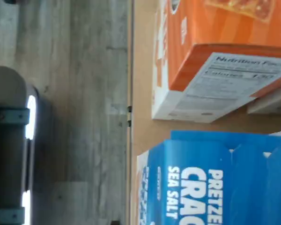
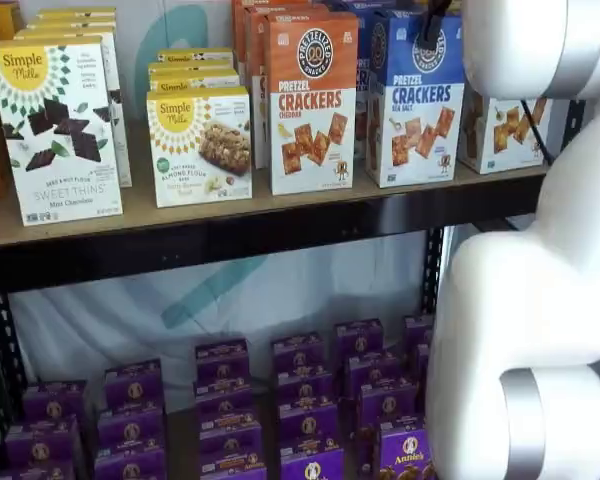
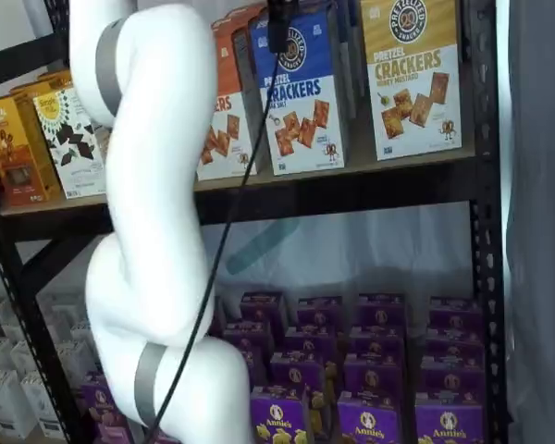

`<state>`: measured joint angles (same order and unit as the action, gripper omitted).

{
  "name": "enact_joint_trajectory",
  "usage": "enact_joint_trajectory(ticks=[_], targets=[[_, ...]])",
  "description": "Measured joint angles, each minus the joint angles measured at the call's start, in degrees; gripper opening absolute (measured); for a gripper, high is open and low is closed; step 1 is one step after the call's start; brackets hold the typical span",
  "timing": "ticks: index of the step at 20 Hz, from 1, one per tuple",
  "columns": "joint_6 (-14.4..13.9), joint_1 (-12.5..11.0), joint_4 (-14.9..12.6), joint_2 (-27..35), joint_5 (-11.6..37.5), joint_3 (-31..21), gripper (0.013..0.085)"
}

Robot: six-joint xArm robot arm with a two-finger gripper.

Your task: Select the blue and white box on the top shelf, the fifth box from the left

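Observation:
The blue and white box [image 2: 415, 100] stands on the top shelf [image 2: 130, 215], between an orange-topped cheddar carton [image 2: 312, 100] and a carton partly hidden by my arm. It also shows in a shelf view [image 3: 301, 92], and the wrist view shows its blue upper part [image 1: 210, 183] with "PRETZEL" and "SEA SALT" on it. My gripper [image 3: 282, 26] shows only as a black finger shape hanging from the view's top edge, in front of the box's upper part, with a cable beside it. It shows the same way in a shelf view [image 2: 435, 22]. No gap between fingers can be made out.
A yellow-topped cracker carton [image 3: 412, 74] stands to the right of the blue box. Simple Mills boxes [image 2: 58, 125] stand at the left. Small purple boxes [image 2: 310, 400] fill the lower level. My white arm [image 2: 540, 300] covers the right side. The wrist view shows grey floor [image 1: 84, 117] past the shelf edge.

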<state>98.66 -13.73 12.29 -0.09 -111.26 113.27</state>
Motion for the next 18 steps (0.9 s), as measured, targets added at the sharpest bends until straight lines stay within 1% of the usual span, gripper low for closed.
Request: enact_joint_trajectory(ticks=[2,5,13,15,16,17,18], targets=[[-0.1,0.4,-0.7,0.3,-0.4,0.1,0.0850],[-0.1,0.7,-1.2,-0.4,0.8,-1.2,0.0850],[0.2,0.7,-1.6,-1.3,2.3,-3.2,0.0850],[0.3,0.7,-1.8,-1.5,2.5,-3.5,0.0770],[0.4,0.7,-1.8,-1.5,2.6,-3.6,0.0770],[0.4,0.7,-1.8,-1.6,2.7,-3.8,0.0730],[0.4,0.7,-1.8,-1.6,2.7,-3.8,0.0730]])
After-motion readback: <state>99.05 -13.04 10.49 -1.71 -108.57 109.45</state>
